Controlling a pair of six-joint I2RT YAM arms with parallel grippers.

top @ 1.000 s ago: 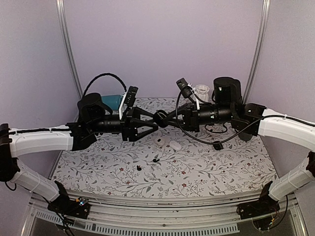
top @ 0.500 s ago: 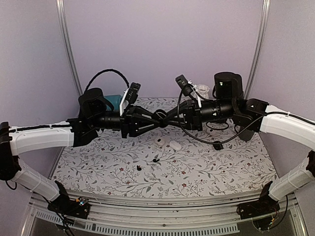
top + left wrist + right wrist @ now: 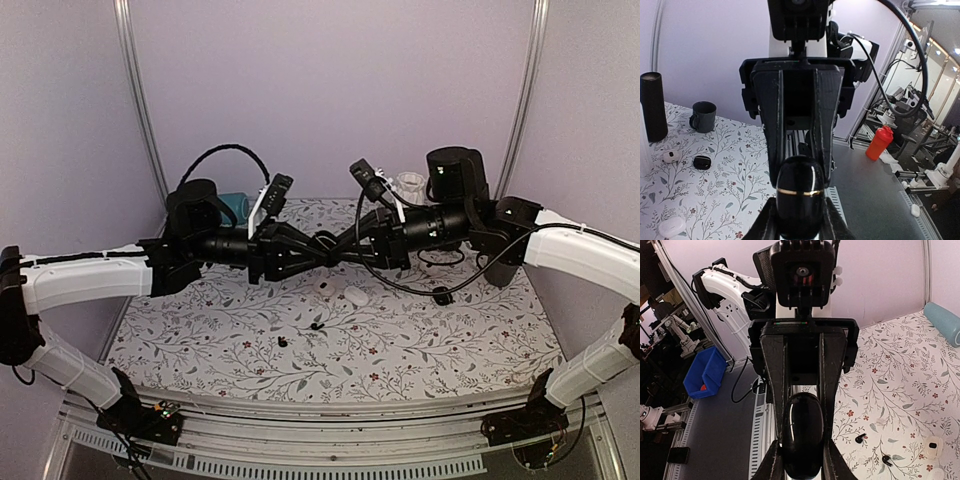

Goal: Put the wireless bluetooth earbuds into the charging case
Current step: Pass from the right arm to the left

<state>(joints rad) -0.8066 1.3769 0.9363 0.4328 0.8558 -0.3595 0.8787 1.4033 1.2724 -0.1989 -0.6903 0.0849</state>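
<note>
Setting: a floral-patterned table (image 3: 400,350) with lilac walls behind; one arm reaches in from the left and one from the right, and they meet in mid-air above the far middle of the table
Charging case (image 3: 325,243): a small, glossy black pebble held off the table at the point where the two arms meet; a thin gold line runs across it in the left wrist view and its lid looks closed
Left gripper (image 3: 800,222): closed narrow on the case, its fingers (image 3: 769,226) pressing the case's two sides at the end nearest that arm
Right gripper (image 3: 802,465): also clamped narrow on the case, its fingers (image 3: 832,462) touching both sides at the opposite end
Case and fingers: the case sits squarely between both pairs of fingers, and each gripper points straight at the other
Loose on the table: one earbud (image 3: 317,326) lies near of the meeting point, well below the case; a second earbud (image 3: 283,342) lies just left and nearer; both are apart from any finger
Other things: two white pebble-shaped items (image 3: 356,296) under the grippers, a black oval lump (image 3: 441,295) to the right, a white vase (image 3: 410,185) at the far edge, a teal cylinder (image 3: 235,205) at the far left
</note>
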